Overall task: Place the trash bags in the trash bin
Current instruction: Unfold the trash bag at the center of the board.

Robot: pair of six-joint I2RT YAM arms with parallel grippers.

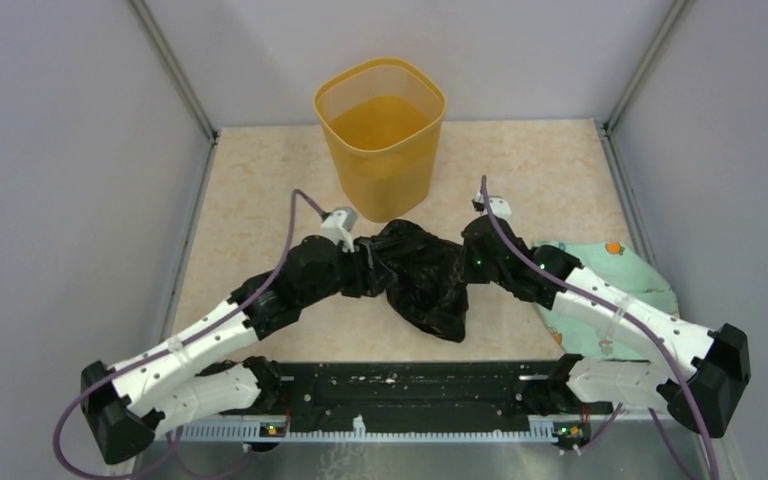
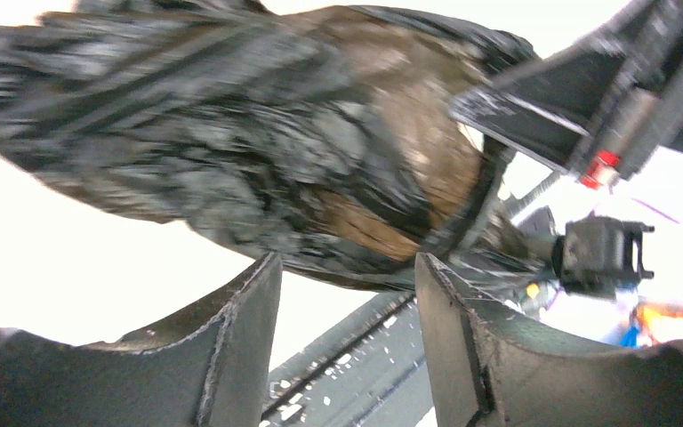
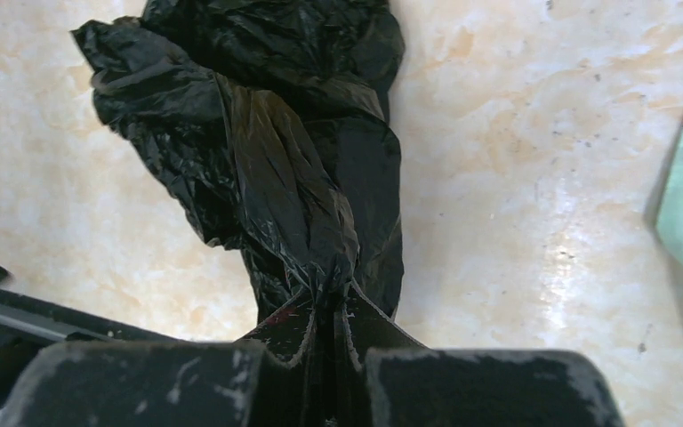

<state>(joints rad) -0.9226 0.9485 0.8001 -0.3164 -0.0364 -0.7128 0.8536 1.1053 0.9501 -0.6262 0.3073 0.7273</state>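
Lifting the trash bag (image 3: 267,160), clenched in the right pincer (image 3: 329,298), high enough to clear the trash bin (image 1: 380,130) rim at upper centre looks wise, left pincer (image 2: 347,267) released alongside.

Lab test cell: grey partition walls (image 1: 60,150) enclose a beige tabletop (image 1: 260,180).

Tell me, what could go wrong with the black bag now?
1. The right jaws pinch only a thin twist of the trash bag. The glossy plastic might slip out during a lift.
2. The left jaws stand open and hold nothing, so most of the floppy bag would likely dangle from one side. It could snag on the rim of the trash bin or knock it over.
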